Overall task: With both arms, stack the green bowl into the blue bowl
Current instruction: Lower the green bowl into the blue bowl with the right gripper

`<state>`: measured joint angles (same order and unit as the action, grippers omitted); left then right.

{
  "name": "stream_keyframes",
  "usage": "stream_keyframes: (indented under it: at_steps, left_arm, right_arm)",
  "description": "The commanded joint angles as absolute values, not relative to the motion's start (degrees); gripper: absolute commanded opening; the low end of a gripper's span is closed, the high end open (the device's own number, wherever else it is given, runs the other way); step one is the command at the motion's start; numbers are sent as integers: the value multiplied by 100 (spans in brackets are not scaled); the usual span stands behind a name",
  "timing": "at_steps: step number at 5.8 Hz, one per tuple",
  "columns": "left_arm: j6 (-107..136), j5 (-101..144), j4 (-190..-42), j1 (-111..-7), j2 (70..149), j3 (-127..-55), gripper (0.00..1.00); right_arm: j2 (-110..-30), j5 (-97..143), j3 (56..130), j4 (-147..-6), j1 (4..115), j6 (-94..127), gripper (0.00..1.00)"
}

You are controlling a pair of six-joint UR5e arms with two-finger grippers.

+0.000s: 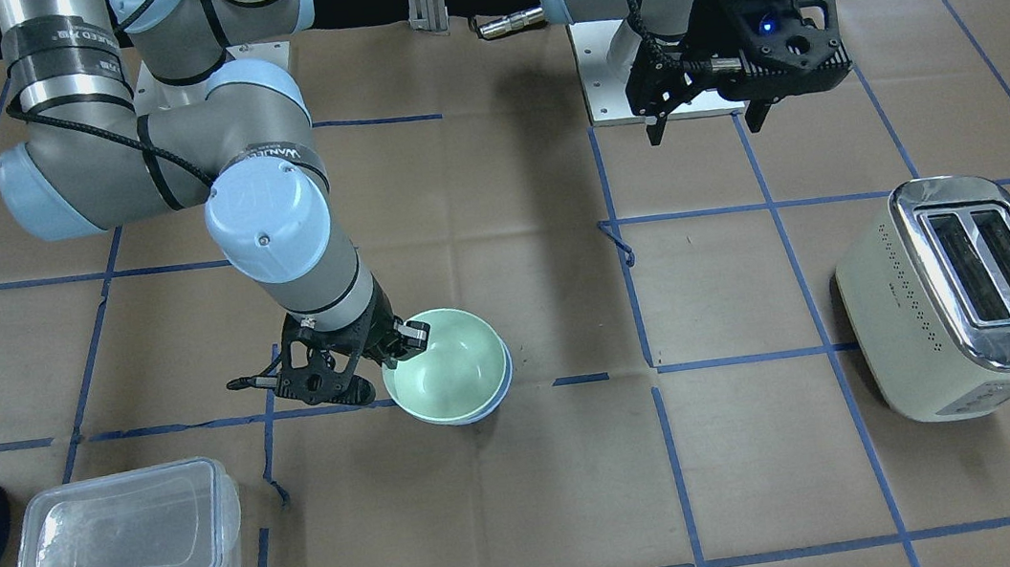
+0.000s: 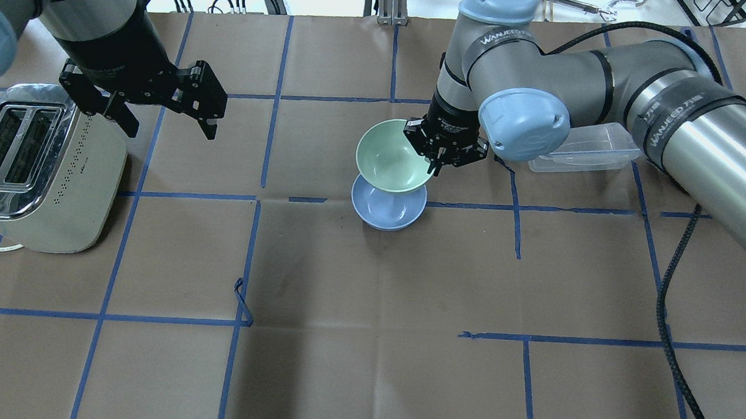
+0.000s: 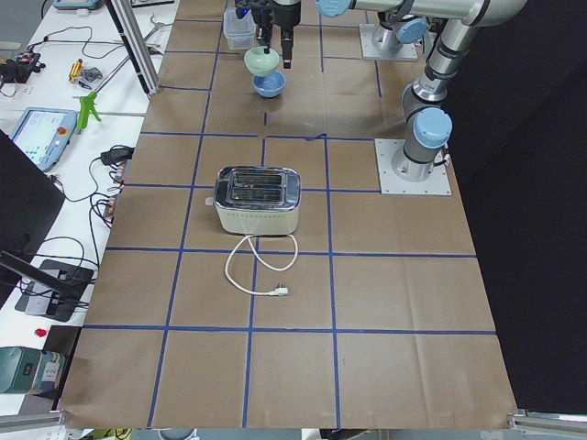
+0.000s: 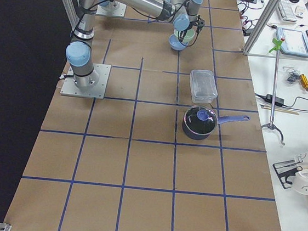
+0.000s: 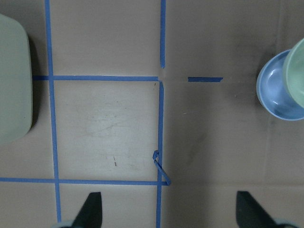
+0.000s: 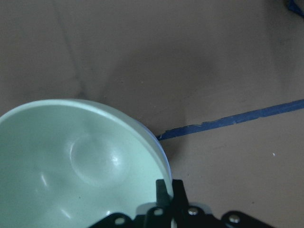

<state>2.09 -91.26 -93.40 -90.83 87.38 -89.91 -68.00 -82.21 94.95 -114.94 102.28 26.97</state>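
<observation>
Hanging just over the one blue bowl (image 2: 387, 209) near the table's middle, the one green bowl (image 2: 387, 156) is pinched at its right rim by the right gripper (image 2: 431, 166). It looks light, stiff and smooth, perhaps slippery; the thin rim suits a hold. The left gripper (image 2: 171, 128) hangs wide and empty near one toaster (image 2: 44, 163). One clear container (image 4: 203, 86) and one pot (image 4: 199, 126) sit well apart.

You see green bowl (image 2: 390, 156) upright, raised just above blue bowl (image 2: 388, 204), its right rim pinched by right gripper (image 2: 431, 166); blue bowl rests upright, centre.
</observation>
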Motion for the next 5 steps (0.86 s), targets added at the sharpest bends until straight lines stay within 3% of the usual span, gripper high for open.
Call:
stream_keyframes:
  at_steps: [1, 2, 4, 5]
  left_arm:
    - [211, -9132, -9334, -9088, 8745, -8991, 98]
    - [211, -9123, -9334, -9088, 8754, -8991, 98]
    - [211, -9123, -9334, -9088, 8763, -8991, 98]
    - [211, -9132, -9334, -9088, 8754, -8991, 98]
  right_arm:
    - [-6698, -8087, 9694, -11751, 10230, 2707, 10]
    - [-6715, -7642, 9686, -11768, 10222, 2751, 29]
    - [-6759, -7638, 9642, -11716, 10222, 2733, 100]
    - [-6776, -7638, 9607, -11681, 10196, 2733, 100]
